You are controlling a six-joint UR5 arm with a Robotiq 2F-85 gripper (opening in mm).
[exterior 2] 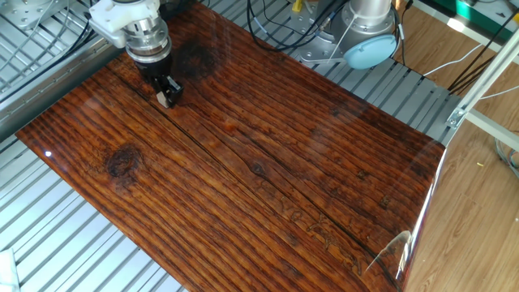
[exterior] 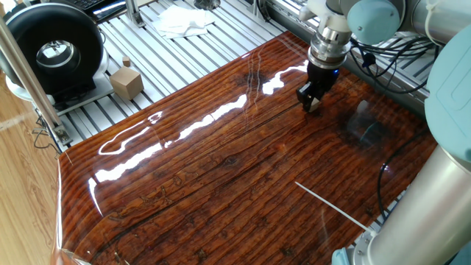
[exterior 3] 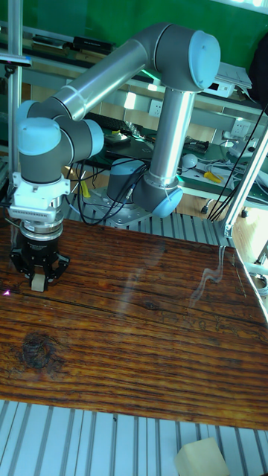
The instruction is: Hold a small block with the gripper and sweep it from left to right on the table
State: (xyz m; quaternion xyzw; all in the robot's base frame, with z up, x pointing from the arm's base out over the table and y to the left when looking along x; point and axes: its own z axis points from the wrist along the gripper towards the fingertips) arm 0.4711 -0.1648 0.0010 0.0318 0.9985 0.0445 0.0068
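Tool (exterior 3: pixel 35 281) is gripping the block (exterior 3: pixel 36 282) between its fingertips near the worktop's (exterior 2: pixel 268 178) left end, probably pressing it against the surface, leaving the whole board ahead for sweeping rightward.

My gripper (exterior: pixel 312 102) holds the small block (exterior 3: pixel 36 283); its pale face shows plainly between my fingers, but it is hard to judge whether it touches the table (exterior 2: pixel 268 162). My arm runs off the right edge in one fixed view. The larger tan cube (exterior 3: pixel 199 457) is cropped at the bottom.
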